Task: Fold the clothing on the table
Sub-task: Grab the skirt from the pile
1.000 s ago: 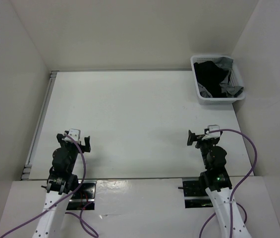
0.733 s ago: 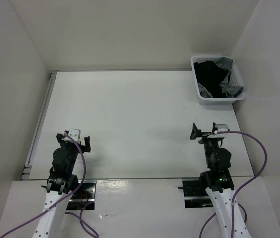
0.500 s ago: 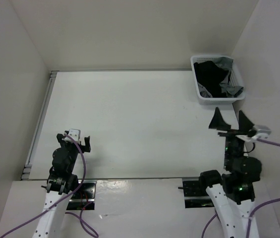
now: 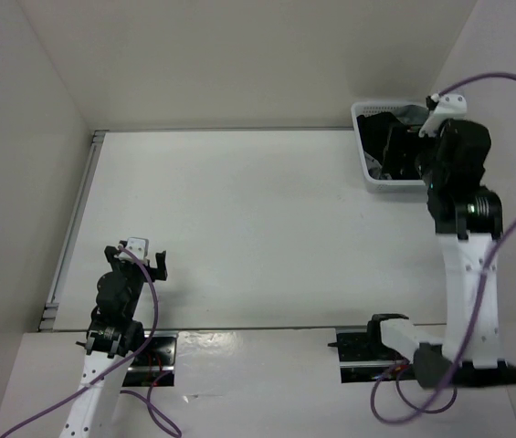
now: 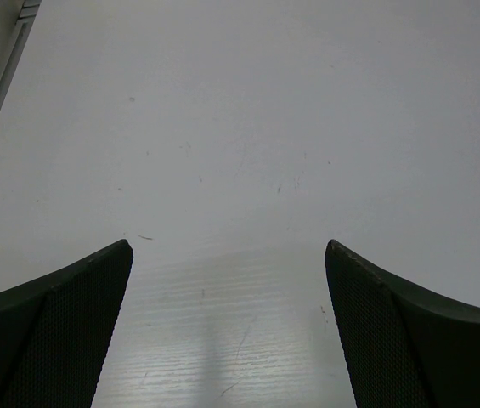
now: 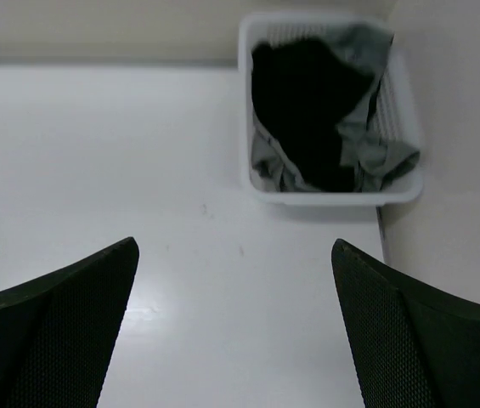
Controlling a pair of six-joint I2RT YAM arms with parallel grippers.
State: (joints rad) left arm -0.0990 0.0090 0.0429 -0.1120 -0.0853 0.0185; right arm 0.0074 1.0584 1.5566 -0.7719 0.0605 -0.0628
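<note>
The clothing (image 6: 307,110), a crumpled black garment, lies in a small white lattice basket (image 6: 333,197) at the table's far right corner. In the top view the black clothing (image 4: 376,137) shows only at the basket's left, as my raised right arm covers the rest. My right gripper (image 6: 233,246) hangs open and empty above the white table (image 4: 239,210), just short of the basket. Seen from above, the right gripper (image 4: 402,155) overlaps the basket (image 4: 387,186). My left gripper (image 4: 137,258) rests open near its base, and in its own view the left gripper (image 5: 228,245) has only bare tabletop between its fingers.
A grey garment (image 6: 365,44) is bundled in the basket around the black one. White walls close in the table on the left, back and right. A metal rail (image 4: 75,219) runs along the left edge.
My right arm has risen from its rest pose near the base and swung up and away to the basket at the far right. The left arm has not moved.
</note>
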